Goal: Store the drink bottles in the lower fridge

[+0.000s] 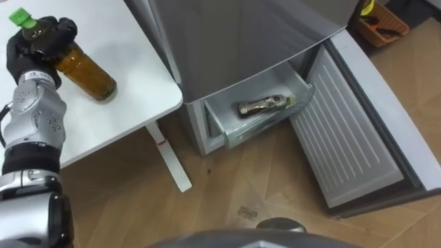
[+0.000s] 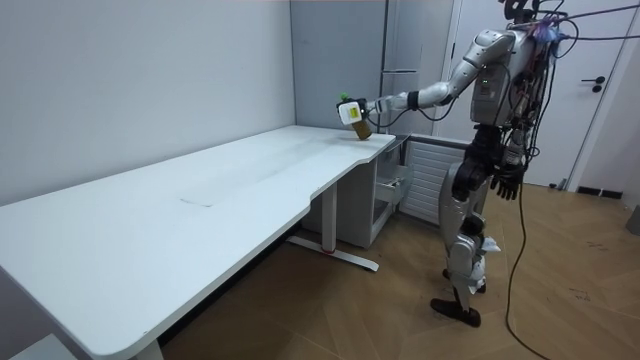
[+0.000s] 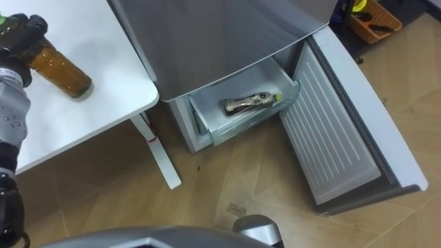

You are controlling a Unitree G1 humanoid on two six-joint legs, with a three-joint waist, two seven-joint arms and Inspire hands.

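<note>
At the upper left, the left hand [image 1: 34,45] is curled round a brown bottle [image 1: 86,72], tilted over the white table [image 1: 131,89]. Another bottle [image 1: 262,105] lies in the open fridge drawer [image 1: 255,127], mid-frame. The right hand [image 2: 505,185] hangs by the robot's side, open.

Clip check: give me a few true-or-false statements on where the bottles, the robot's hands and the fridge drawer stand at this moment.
1. The left hand is curled round the green-capped bottle of amber drink over the white table. True.
2. The clear plastic fridge drawer is pushed shut. False: it is pulled out, and the lower fridge door is swung open.
3. The drawer is empty. False: a brown bottle lies on its side in it.
4. The right hand hangs beside the robot's hip. True.
</note>
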